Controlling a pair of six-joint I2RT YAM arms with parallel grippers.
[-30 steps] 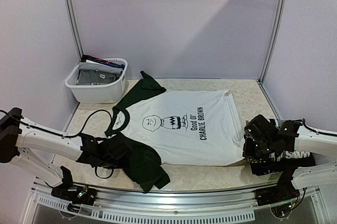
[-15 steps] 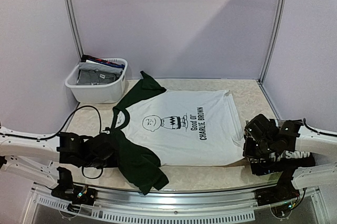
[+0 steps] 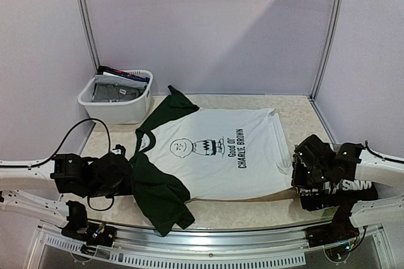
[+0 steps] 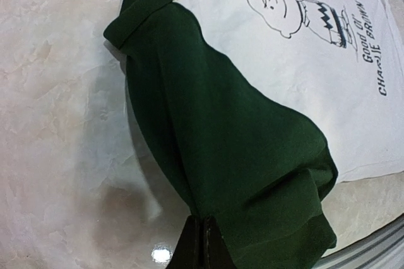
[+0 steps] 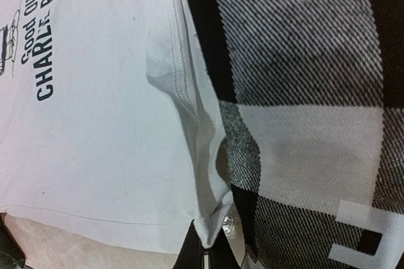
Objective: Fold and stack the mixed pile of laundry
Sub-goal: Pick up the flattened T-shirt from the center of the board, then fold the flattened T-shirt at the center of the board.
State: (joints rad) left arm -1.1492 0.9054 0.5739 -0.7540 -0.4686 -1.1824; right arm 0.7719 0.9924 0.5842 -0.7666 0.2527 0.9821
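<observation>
The left gripper (image 4: pixel 203 245) is pinched together on the loose dark green sleeve (image 4: pixel 240 155) of the white cotton T-shirt with the cartoon print (image 3: pixel 221 152), and the fabric bunches right at the fingertips. Over on the other side, the right gripper (image 5: pixel 205 253) is clamped on the shirt's bottom hem corner (image 5: pixel 201 215), slightly above the surface. The T-shirt lies spread flat, print up, in the middle of the pale marbled counter (image 3: pixel 297 114), stretched between the two arms. Touching that hem sits a black-and-white checkered shirt (image 5: pixel 303 92), lying at the counter's right edge under the right arm.

This cloth looks light and limp and will likely sag and crease wherever it isn't held. Edges and corners such as the sleeve cuff, hem and shoulder seam look like the sensible places to take it. The counter looks smooth and glossy, so the fabric should slide easily. A white plastic basket (image 3: pixel 113 112) holding folded garments stands at the far left corner, and plain lilac walls (image 3: pixel 208 23) close the booth in.
</observation>
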